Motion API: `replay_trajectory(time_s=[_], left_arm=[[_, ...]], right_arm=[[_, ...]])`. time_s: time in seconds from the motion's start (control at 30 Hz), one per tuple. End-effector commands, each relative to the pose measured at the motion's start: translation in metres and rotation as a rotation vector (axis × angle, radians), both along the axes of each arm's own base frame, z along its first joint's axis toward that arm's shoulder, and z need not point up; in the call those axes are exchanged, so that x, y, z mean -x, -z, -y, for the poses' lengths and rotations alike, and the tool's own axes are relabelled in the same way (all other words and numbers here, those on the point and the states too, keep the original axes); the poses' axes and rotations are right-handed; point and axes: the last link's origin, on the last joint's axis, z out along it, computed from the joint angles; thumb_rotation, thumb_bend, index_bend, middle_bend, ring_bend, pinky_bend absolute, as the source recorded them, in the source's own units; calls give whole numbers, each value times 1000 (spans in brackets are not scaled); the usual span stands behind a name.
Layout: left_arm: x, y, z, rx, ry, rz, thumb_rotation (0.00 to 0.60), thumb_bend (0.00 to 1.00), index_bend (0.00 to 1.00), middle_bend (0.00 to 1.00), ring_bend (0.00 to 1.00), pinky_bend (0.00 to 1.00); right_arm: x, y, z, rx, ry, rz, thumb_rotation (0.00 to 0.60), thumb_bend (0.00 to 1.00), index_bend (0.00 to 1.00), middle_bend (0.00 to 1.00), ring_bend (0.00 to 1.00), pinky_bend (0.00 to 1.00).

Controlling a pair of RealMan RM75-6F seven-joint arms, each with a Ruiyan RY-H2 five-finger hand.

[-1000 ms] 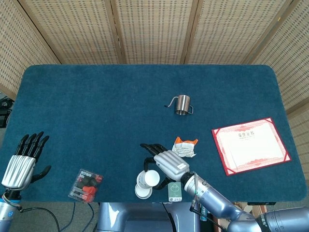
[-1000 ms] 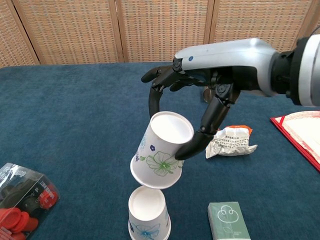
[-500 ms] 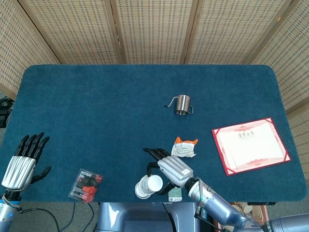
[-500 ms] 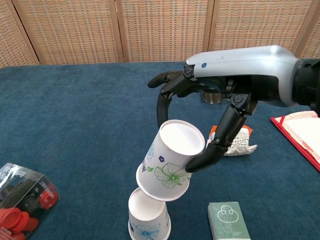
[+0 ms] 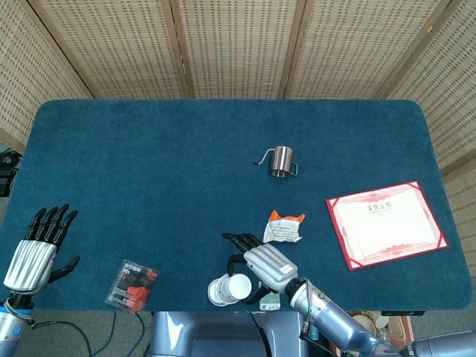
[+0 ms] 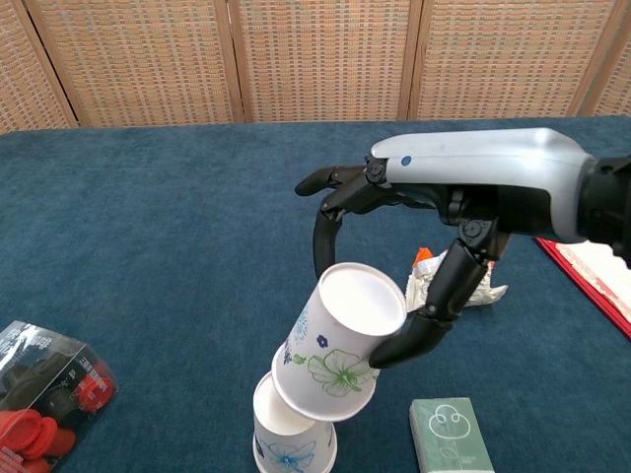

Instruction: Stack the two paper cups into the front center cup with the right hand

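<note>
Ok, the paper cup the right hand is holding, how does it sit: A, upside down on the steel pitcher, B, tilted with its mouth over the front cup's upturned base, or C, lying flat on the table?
B: the right hand holds the flowered cup tilted, its mouth at the front cup's upturned base.

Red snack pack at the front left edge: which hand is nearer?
Left. The left hand rests open just left of the red snack pack, apart from it. The right hand is farther right, holding the floral cup over the front cup.
</note>
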Motion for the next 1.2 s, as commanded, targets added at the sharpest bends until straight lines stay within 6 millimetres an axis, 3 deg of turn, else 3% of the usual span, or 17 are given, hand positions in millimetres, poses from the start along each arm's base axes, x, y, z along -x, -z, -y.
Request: replay_trajectory(time_s=[0.03,1.2], left_arm=[[0,0,0,-1,-2,0,600,259,0,0,0,0],[1,0,0,4,-4,0,600,259,0,0,0,0]], right_arm=[[-1,1,-1,-1,-4,4,600,55,511,51,0,0],[0,22,-12,4,-14,24,600,55,511,50,0,0]])
